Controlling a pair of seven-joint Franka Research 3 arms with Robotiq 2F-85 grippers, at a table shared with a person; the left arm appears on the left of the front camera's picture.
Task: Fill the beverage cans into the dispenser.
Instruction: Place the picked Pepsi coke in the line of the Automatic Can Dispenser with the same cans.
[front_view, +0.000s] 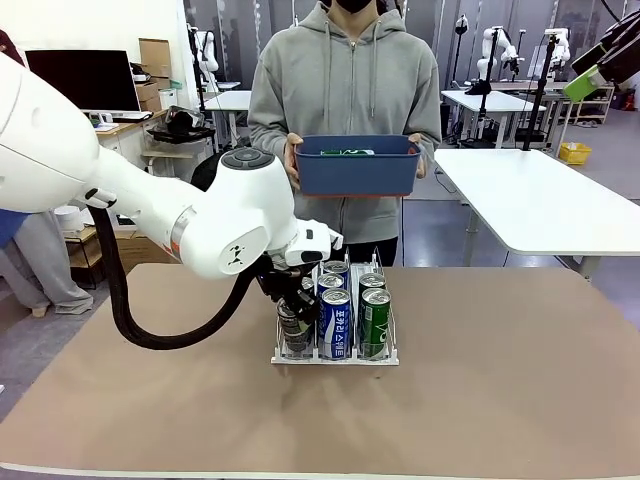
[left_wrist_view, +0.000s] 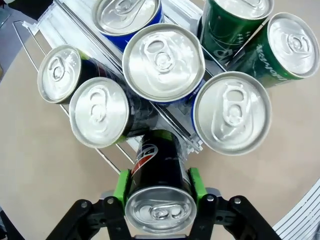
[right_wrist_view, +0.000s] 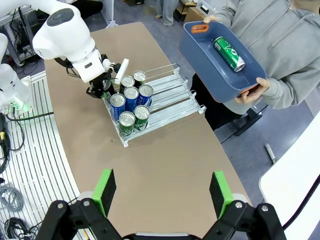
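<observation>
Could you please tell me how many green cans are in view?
3. The front green can and the rear green can stand in the dispenser's right lane. The third green can lies in the blue bin that the person holds. None seems hidden.

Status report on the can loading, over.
Left gripper shut on black can at dispenser's left lane, front end. Right gripper open, above the table. Person across holds blue bin, one green can inside.

Blue-and-white can (front_view: 335, 322) reads, it seems, 포카리스웨트; script on a green can (left_wrist_view: 287, 47) too blurred to read
</observation>
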